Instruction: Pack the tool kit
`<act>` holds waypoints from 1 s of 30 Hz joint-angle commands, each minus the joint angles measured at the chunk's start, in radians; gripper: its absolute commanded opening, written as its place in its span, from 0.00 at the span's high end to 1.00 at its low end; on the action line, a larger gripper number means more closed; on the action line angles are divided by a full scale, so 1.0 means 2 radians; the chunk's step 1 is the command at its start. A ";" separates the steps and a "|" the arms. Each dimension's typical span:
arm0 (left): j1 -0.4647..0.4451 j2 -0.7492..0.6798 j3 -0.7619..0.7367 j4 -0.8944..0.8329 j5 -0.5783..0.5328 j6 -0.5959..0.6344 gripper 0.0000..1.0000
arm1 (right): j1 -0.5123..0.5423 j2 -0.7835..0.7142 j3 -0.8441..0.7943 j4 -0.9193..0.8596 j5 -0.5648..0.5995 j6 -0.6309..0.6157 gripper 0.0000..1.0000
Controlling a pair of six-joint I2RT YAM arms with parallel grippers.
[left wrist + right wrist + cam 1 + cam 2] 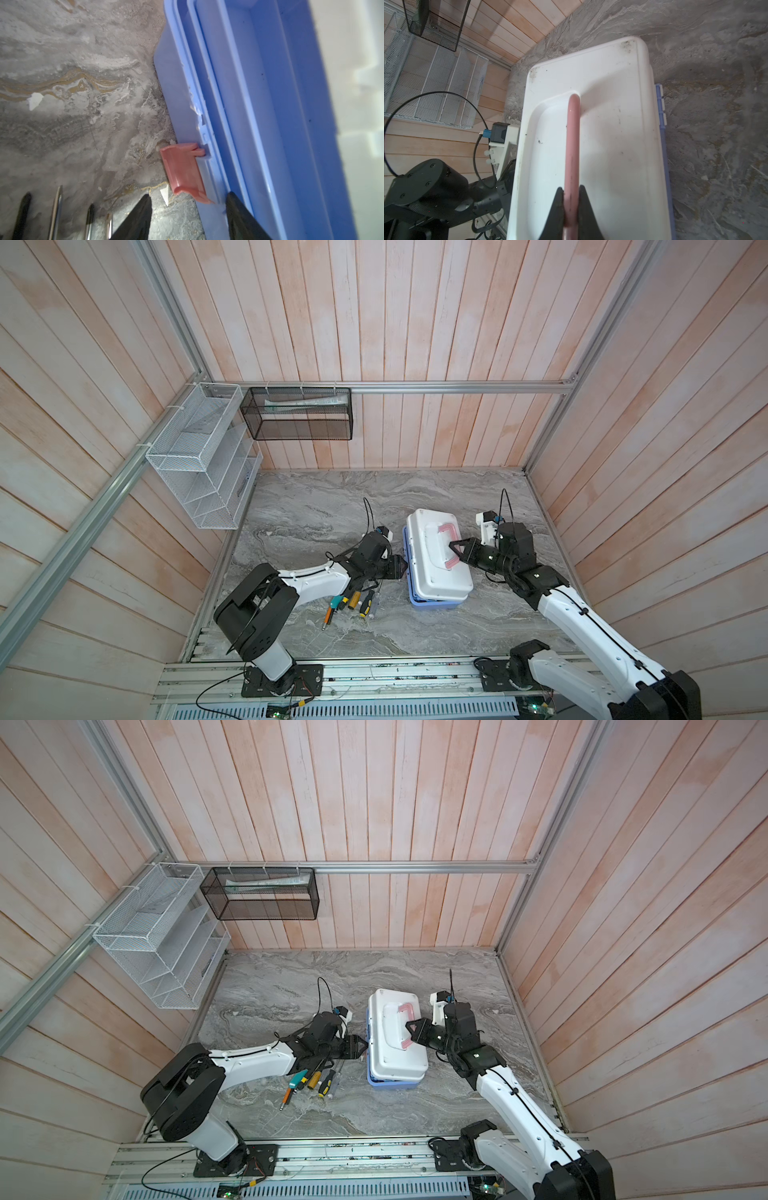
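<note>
A grey marble-patterned tabletop (pixel 332 506) fills the floor of a booth walled in pale wooden planks, with a white wire-mesh rack (pixel 195 456) and a black mesh basket (pixel 299 414) hung at the far left corner.

The tool kit case sits mid-table, between the two arms. Its white lid (pixel 432 572) lies askew over the light blue base (pixel 432 605), so the base's rim shows along the left and near edges.

The right gripper (pixel 571 189) is clamped on the pink handle (pixel 572 141), which stands up from the lid's recess.

The left gripper (pixel 188 197) is at the case's left side with its jaws apart. The base's wall and a pink latch (pixel 182 172) lie between its fingers; contact cannot be made out.

Loose on the table under the left arm, just left of the case, lie yellow-and-black screwdrivers (pixel 365 603), a teal tool (pixel 337 601) and an orange stick (pixel 328 614).
</note>
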 commanded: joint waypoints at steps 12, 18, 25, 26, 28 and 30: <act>0.005 -0.013 -0.001 -0.079 -0.046 0.014 0.41 | -0.110 -0.064 -0.016 0.007 -0.091 -0.010 1.00; 0.006 -0.041 0.005 -0.065 -0.024 0.015 0.45 | -0.135 -0.073 -0.039 0.018 -0.125 -0.002 1.00; 0.004 -0.048 0.009 -0.040 -0.005 0.022 0.42 | -0.135 -0.073 -0.069 0.068 -0.151 0.033 1.00; 0.003 -0.045 0.010 -0.039 -0.002 0.023 0.42 | -0.135 -0.073 -0.075 0.079 -0.158 0.041 1.00; -0.001 -0.037 0.011 -0.037 0.000 0.023 0.42 | -0.135 -0.073 -0.082 0.094 -0.165 0.050 1.00; -0.005 -0.031 0.013 -0.034 0.003 0.022 0.42 | -0.135 -0.073 -0.085 0.098 -0.166 0.052 1.00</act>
